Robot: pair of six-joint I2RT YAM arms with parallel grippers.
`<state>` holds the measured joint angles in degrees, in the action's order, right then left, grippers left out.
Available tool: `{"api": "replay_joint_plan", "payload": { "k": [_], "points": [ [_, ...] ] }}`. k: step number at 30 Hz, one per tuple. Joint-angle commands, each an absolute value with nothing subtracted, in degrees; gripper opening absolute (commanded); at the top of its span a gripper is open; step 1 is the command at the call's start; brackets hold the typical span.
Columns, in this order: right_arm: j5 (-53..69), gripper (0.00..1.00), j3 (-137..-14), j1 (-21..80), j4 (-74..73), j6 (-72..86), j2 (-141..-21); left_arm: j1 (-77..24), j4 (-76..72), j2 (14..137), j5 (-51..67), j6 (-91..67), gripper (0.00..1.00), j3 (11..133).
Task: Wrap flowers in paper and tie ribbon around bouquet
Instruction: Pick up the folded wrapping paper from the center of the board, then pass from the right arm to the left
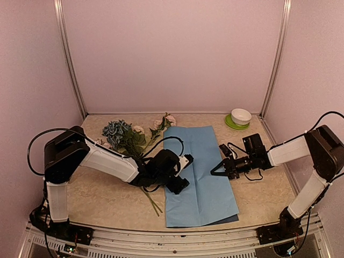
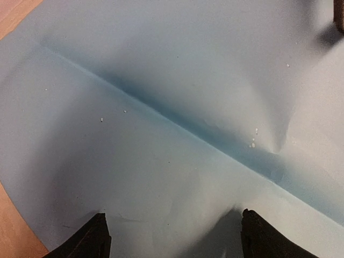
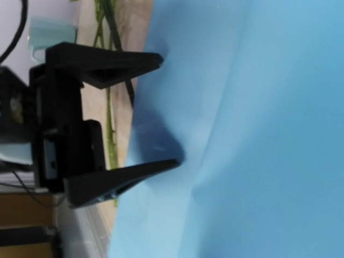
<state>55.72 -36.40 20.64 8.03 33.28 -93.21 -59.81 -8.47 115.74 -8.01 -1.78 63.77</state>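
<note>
paper: flat on the table, creased
flowers: on the table just left of it, not wrapped yet
left claw: spread wide, tips at the paper's left edge
right claw: at the paper's right edge, only a bit open tbh

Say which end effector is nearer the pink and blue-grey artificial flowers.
Left. The left end effector is beside the stems of the flowers; the right end effector is across the light blue paper.
</note>
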Motion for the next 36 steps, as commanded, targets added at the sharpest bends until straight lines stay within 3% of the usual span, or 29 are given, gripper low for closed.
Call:
{"api": "replay_joint_plan", "payload": {
  "k": [1,5,11,21,27,28,30,34,36],
  "points": [
    [55.9,0.0,-36.7,21.5,9.9,36.3,-91.2,-59.5,-11.6,113.7,-7.8,-1.8,0.81,62.2],
    [53.6,0.0,-39.0,21.8,8.6,39.1,-85.4,-61.5,-17.4,103.8,-12.7,0.9,0.82,57.1],
    [43.6,0.0,-41.4,24.4,11.9,50.1,-76.5,-72.8,-26.5,92.6,-18.4,13.3,0.99,50.2],
    [31.4,0.0,-47.4,30.9,9.0,54.8,-72.0,-78.2,-35.1,84.6,-11.7,17.5,0.99,41.6],
    [29.3,0.0,-48.5,32.6,8.3,54.8,-70.6,-78.1,-34.5,89.8,-28.5,22.2,0.98,44.2],
    [29.3,0.0,-48.6,32.8,8.3,54.8,-70.4,-77.8,-35.5,90.9,-32.2,22.7,0.95,44.8],
    [28.9,0.0,-48.8,33.2,7.7,54.6,-70.2,-77.0,-36.2,91.9,-36.1,22.6,0.8,46.0],
    [28.6,0.0,-49.0,33.7,6.6,53.8,-69.9,-76.1,-39.6,90.0,-31.4,19.4,0.29,44.8],
    [28.4,0.0,-49.2,33.8,5.8,52.8,-69.6,-75.5,-41.4,88.2,-27.9,15.9,0.09,43.2]
  ]
}}
